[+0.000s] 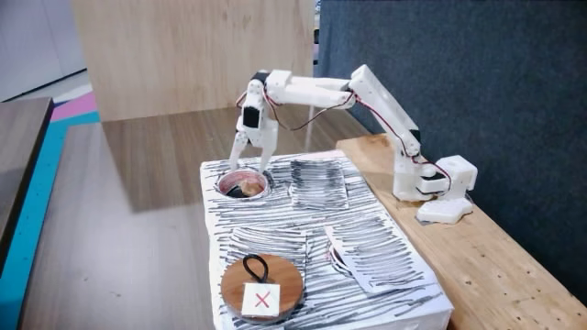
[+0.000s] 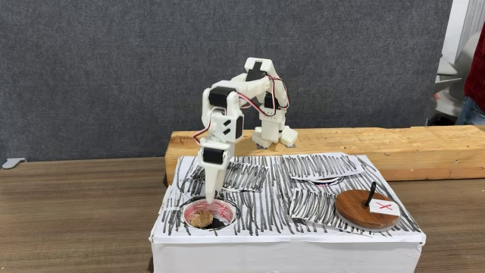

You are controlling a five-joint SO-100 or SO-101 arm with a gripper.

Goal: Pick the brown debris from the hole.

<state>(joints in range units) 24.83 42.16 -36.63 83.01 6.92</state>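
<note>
gripper [image 2: 209, 203] narrowly parted, above brown debris [image 2: 201, 218]

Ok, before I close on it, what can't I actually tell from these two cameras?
- Hand opening: one view shows the fingers apart, but neither gives the exact width of the gap.
- Contact: the tip hangs over the hole, but its gap to the brown debris is unreadable.
- Debris count: the hole's near rim hides part of the bottom; lumps blur together.
- Hole depth: the bottom is too dark.

Glossy white plastic gripper [image 2: 209, 199], rough tan debris [image 2: 201, 218], smooth varnished wooden disc [image 2: 367, 210], matt paper-covered box [image 2: 288, 246]
</note>
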